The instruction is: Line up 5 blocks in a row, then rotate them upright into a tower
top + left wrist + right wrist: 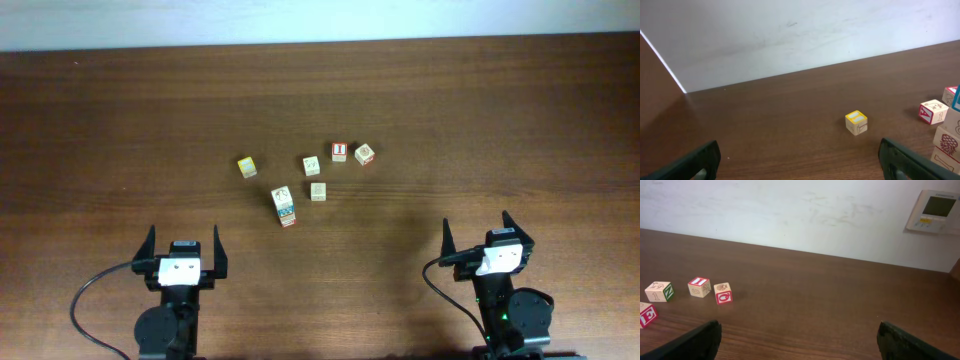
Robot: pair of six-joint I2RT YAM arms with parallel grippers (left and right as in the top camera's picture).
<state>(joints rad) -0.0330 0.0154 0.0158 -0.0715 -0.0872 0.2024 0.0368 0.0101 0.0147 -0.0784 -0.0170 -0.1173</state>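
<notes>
The blocks lie in a loose cluster mid-table. Several cubes, one of them blue-printed, stand stacked in a tower, with a pale cube just to their right. Farther back sit a green-printed cube and a reddish one. In the right wrist view the green-sided cube and the reddish cube show at the left. My left gripper stands open near the front edge, well short of the cluster. My right gripper is open too, at the front right, with nothing between its fingers.
A yellow-bordered cube sits apart at the left of the cluster. A red-bordered "I" cube lies between the green and reddish ones. A white wall runs behind the table's far edge, with a wall panel on it.
</notes>
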